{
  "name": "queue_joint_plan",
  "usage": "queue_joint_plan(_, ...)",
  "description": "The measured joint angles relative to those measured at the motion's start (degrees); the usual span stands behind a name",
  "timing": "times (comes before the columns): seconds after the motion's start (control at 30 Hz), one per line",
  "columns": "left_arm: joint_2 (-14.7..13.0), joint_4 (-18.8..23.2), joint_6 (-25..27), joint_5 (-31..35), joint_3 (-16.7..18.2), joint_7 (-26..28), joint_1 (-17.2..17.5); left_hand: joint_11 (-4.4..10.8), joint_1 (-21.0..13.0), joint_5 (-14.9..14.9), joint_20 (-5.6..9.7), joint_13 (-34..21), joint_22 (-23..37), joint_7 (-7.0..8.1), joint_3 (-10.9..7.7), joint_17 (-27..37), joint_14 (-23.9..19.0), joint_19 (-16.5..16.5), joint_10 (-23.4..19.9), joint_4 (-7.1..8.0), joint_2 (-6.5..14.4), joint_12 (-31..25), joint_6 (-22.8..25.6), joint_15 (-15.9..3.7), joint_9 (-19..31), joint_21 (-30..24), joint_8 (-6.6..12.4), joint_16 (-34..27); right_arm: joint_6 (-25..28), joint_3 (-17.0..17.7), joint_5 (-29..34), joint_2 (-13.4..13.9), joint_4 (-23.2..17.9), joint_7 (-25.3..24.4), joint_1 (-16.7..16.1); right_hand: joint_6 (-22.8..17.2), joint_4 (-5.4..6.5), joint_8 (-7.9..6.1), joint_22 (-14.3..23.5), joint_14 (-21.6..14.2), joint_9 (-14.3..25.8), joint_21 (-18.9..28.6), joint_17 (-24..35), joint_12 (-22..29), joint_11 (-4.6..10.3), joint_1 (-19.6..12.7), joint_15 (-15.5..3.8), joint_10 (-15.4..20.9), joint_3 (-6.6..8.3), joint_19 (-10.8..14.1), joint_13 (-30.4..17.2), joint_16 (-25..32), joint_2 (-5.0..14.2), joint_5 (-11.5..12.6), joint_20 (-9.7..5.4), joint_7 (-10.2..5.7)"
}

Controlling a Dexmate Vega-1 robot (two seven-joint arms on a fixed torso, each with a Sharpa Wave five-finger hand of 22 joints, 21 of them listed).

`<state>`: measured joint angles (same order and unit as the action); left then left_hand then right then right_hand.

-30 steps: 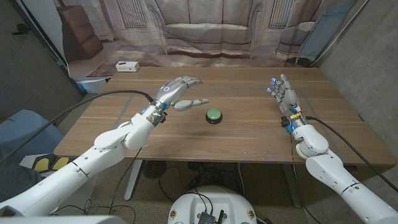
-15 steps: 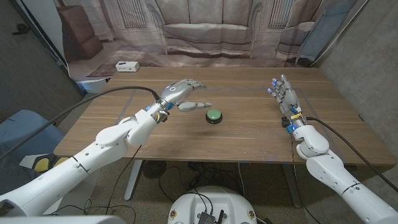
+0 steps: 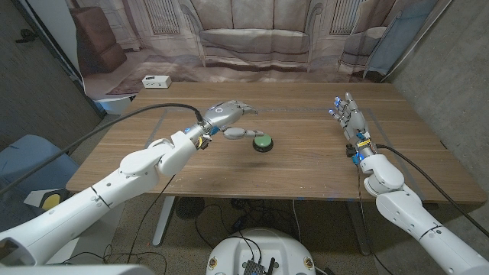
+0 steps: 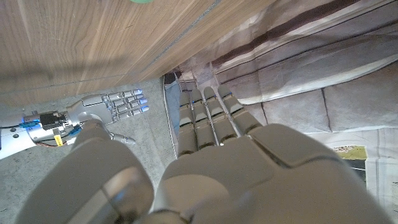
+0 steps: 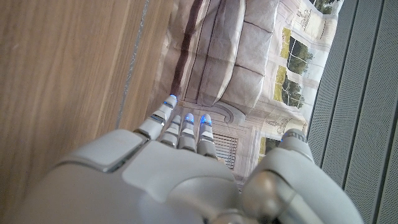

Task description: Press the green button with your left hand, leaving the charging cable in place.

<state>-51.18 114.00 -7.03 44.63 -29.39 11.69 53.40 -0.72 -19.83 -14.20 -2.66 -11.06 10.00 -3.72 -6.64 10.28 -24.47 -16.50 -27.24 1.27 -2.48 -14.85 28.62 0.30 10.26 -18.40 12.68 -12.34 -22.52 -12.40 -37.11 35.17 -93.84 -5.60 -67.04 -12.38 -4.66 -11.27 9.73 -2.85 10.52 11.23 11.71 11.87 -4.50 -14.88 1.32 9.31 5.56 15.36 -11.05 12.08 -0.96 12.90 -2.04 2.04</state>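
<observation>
Left hand at green button, mid-tabletop.
Its fingers are spread, empty, just left of the button; bare wood all round. Right hand open, near right edge.

No legible text, label, brand, number or sign appears in any view. The white box on the table's far left corner carries small dark marks, too small to read.

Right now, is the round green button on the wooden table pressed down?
Cannot tell. The left robot hand is beside the round green button, thumb reaching toward it.
</observation>
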Motion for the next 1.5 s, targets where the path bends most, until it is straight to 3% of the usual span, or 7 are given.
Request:
queue_joint_plan(0.63, 1.07, 0.23, 1.35, 0.78, -3.00, -8.54, -3.55, -0.30, 0.30, 0.00, -0.02, 0.00, 0.00, 0.37, 0.23, 0.00, -0.20, -0.60, -0.30, 0.24, 0.30, 0.32, 0.37, 0.20, 0.00, 0.44, 0.00, 0.37, -0.36, 0.84, -0.37, 0.23, -0.86, -0.37, -1.53, -0.32, -0.20, 0.00, 0.00, 0.00, 0.00, 0.00, 0.01, 0.00, 0.00, 0.00, 0.00, 0.00, -0.20, 0.00, 0.00, 0.00, 0.00, -0.27, 0.00, 0.32)
queue_joint_plan(0.93, 1.54, 0.23, 2.24, 1.43, -4.17, -10.66, -4.40, -0.38, 0.31, 0.00, -0.94, -0.29, 0.00, 0.44, 0.23, -0.01, -0.20, -2.18, 0.07, 0.23, 0.31, 0.68, 1.07, 0.20, 0.29, 0.44, 0.00, 0.37, -0.28, 1.17, -0.43, 0.58, -1.50, -0.48, -1.98, -0.31, -0.23, 0.00, 0.00, 0.00, 0.00, 0.00, 0.01, 0.00, 0.00, 0.31, 0.00, 0.00, -0.23, 0.00, 0.00, 0.00, 0.31, -0.27, 0.00, 0.32)
queue_joint_plan(1.5, 2.74, -0.66, 4.05, 3.44, -6.69, -14.38, -6.17, -0.30, 0.67, 0.00, -1.12, -0.28, 0.29, 0.76, 0.23, -0.01, -0.20, -2.36, 0.14, 0.23, 0.68, 0.69, 1.38, 0.20, 0.29, 0.44, -0.49, 0.69, -0.07, 1.37, -0.65, 0.74, -2.04, -0.39, -2.79, -0.31, -0.23, 0.00, 0.00, 0.00, 0.00, 0.01, 0.02, 0.00, 0.00, 0.31, 0.00, 0.00, -0.23, 0.00, 0.13, 0.00, 0.31, -0.26, 0.00, 0.32)
